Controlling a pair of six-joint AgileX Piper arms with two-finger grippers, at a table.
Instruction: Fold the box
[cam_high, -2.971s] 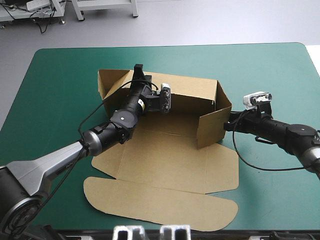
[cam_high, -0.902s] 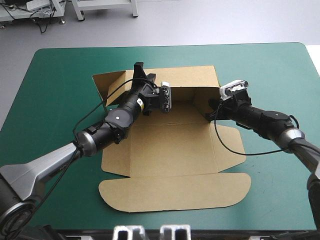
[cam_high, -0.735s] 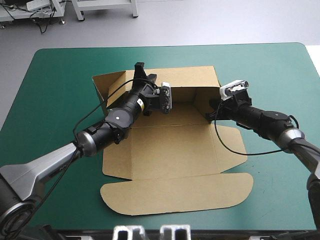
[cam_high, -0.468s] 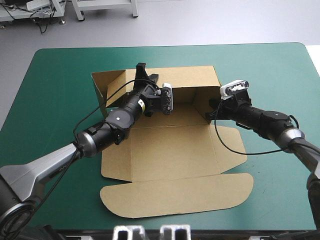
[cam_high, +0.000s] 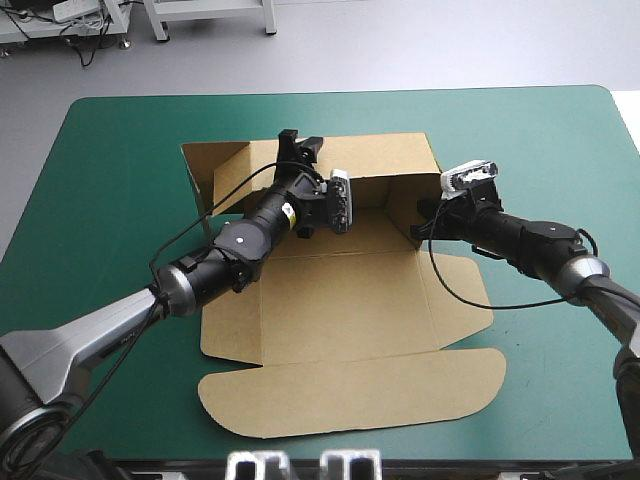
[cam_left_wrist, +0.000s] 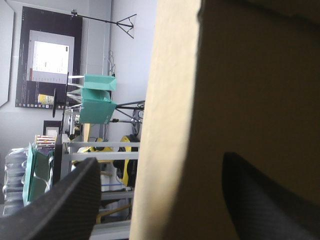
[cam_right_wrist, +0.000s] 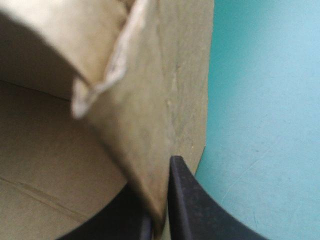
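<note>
The brown box (cam_high: 340, 300) lies partly folded in the middle of the table. Its far wall and right wall stand up, and its lid lies flat toward the front edge. My left gripper (cam_high: 298, 146) is at the top edge of the far wall. In the left wrist view that gripper (cam_left_wrist: 160, 162) is open, its black fingers (cam_left_wrist: 70, 200) standing apart on either side of the upright board (cam_left_wrist: 240, 75). My right gripper (cam_high: 422, 218) is shut on the box's right wall. In the right wrist view the board (cam_right_wrist: 150, 100) is pinched between its fingers (cam_right_wrist: 162, 200).
The teal-green cover (cam_high: 120, 150) shows bare all round the box. A loose side flap (cam_high: 205, 170) stands at the far left corner of the box. A rounded side flap (cam_high: 465, 290) lies flat under the right arm.
My left gripper has opened and let go of the far wall, shifting slightly right along its top edge. The right gripper keeps its grip on the right wall.
</note>
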